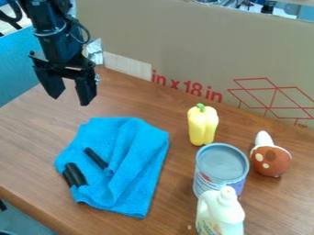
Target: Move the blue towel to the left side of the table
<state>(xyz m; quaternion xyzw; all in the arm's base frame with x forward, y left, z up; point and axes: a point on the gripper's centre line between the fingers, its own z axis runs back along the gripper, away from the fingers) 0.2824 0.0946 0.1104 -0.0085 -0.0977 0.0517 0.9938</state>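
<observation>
wood-grain tabletop (pixel 34 147), cardboard sheet (pixel 184 50) with red markings behind. gripper (pixel 70 100) at upper left, fingers apart, nothing between them, hanging above the table. nearest it, a rumpled blue cloth (pixel 135 153), lying flat-ish with folds; slim black piece (pixel 96 158) on it, thicker black piece (pixel 75 175) at its left edge, kind unclear. farther right, upright yellow pepper (pixel 202 126) with green stem, then grey-topped can (pixel 221 160), white bottle (pixel 221 213) in front of can, brown-and-white toy (pixel 271 161) at far right
</observation>
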